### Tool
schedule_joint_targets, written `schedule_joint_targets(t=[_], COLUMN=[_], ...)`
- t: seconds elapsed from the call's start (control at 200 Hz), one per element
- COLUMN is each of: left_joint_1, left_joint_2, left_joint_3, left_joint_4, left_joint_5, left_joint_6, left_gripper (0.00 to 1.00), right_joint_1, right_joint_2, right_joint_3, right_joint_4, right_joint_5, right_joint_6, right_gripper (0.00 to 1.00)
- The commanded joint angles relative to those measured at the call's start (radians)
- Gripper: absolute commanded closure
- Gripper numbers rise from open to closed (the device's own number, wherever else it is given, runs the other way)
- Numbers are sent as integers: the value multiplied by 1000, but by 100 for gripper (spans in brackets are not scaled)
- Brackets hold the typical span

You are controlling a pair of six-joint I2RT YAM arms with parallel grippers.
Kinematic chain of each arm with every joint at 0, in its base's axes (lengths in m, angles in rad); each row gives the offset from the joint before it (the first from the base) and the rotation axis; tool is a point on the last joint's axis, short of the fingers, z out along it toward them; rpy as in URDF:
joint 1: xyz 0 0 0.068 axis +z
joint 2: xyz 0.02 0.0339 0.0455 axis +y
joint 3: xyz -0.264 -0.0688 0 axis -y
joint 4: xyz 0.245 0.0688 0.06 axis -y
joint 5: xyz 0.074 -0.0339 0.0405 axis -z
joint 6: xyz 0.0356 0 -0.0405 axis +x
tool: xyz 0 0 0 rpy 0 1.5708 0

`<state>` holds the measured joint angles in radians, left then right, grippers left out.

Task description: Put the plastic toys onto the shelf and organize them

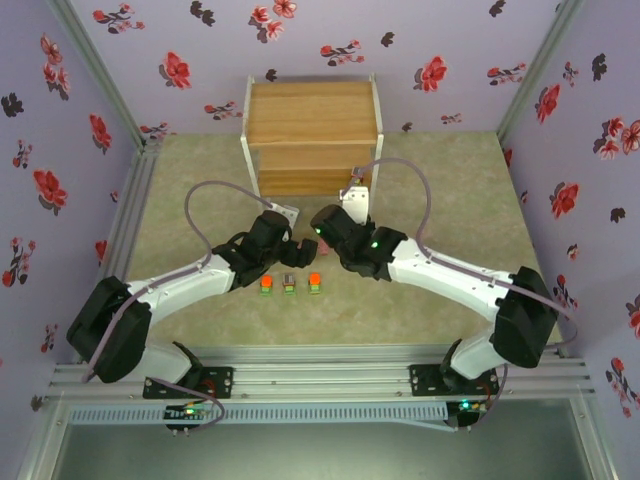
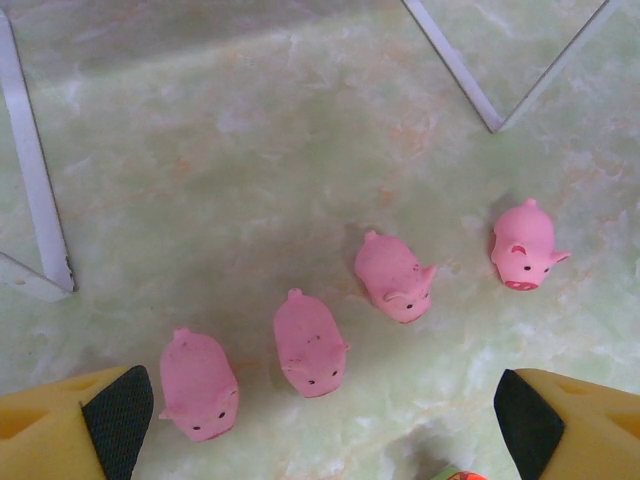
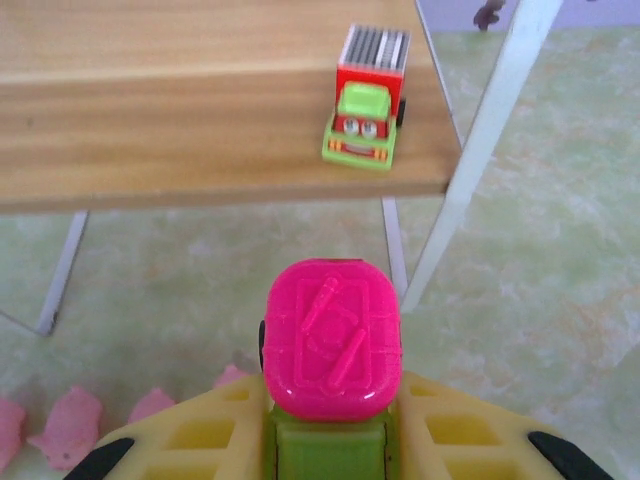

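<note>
1. The right tool (image 3: 330, 445) is nearest in the right wrist view. Its yellow fingers are closed against the green base of a pink-topped toy truck (image 3: 333, 350), which sits upright between them.
2. The left tool (image 2: 325, 430) hangs over the table (image 2: 250, 150). Its jaws are spread wide, with nothing between the black pads (image 2: 120, 420).
3. In the top external view, three blocky toys (image 1: 289, 284) stand in a short row on the table, on the near side of both tools. The outer two have orange tops, the middle one is greyish, and all three have green bases.
4. Just past the left tool's fingers, four pink pigs (image 2: 310, 343) lie on the table in a loose diagonal line that rises to the right. They are apart from one another, with snouts turned toward the camera.
5. Beyond the pigs, thin white frame bars (image 2: 35, 190) rest on the table.
6. Farther back stands the shelf (image 1: 312, 125), made of light wooden boards on white legs.
7. On its lower board, near the right front corner, a red toy truck (image 3: 365, 110) stands upright. It has a green cab and a grey striped back, and it faces outward.
</note>
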<state>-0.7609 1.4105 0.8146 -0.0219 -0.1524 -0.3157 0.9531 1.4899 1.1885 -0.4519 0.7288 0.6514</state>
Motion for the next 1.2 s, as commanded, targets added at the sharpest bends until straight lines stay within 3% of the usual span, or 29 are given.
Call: schedule_joint_targets(t=[0.0,0.61,1.195], left_joint_1=[5,6,7], left_joint_2=[-22,-10,-2], left_joint_3=[-14,-9,-6], left_joint_4=[11,19,19], left_joint_5=[8,11,11], left_joint_6=[-4,1,6], left_gripper=[8,8,8], right_joint_1=[-26,-121,-144], right_joint_2=[43,218,345], right_joint_3=[66,272,371], right_joint_4=[-11,-7,24], right_joint_5=[-12,-112,-87], right_joint_6=[-36,-36,-56], right_gripper=[100,100,100])
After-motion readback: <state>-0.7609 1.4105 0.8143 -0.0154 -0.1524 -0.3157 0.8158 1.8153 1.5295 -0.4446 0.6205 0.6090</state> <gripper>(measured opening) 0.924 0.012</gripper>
